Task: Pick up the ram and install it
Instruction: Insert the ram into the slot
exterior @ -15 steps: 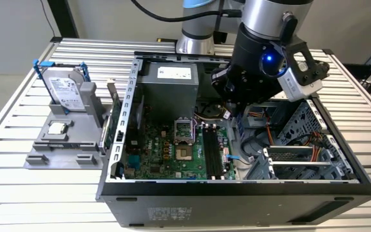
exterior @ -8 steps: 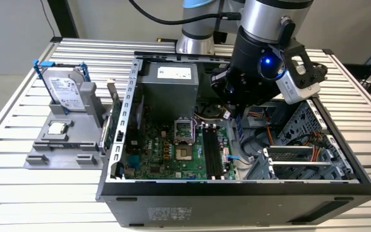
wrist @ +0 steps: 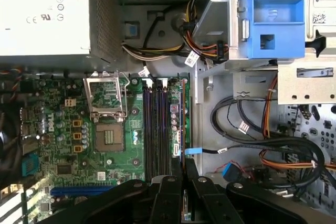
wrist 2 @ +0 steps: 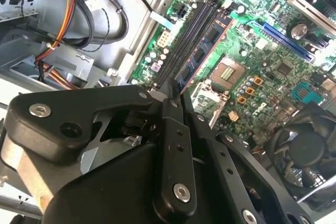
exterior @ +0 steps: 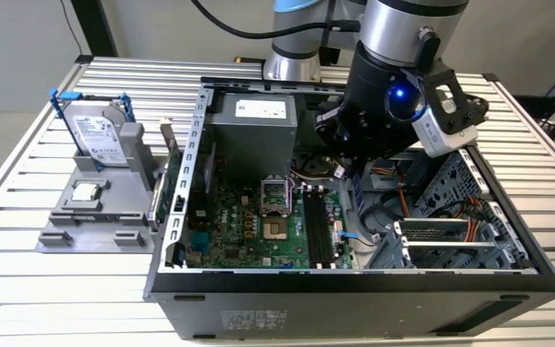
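While hanging low inside the open computer case (exterior: 197, 144) on the table (exterior: 27, 289), pinched tight with both fingers (wrist 2: 170, 129) on the middle of the ram (wrist 2: 206, 43). Held on edge and lengthwise, likely to match the run of the two black memory slots (wrist: 152, 124). Parked just beside those slots, over the motherboard (wrist: 63, 150), lined up parallel as seating it would demand. Seated in a socket or merely above it? Merely above. Gripped at the middle, probably to leave the rest free.
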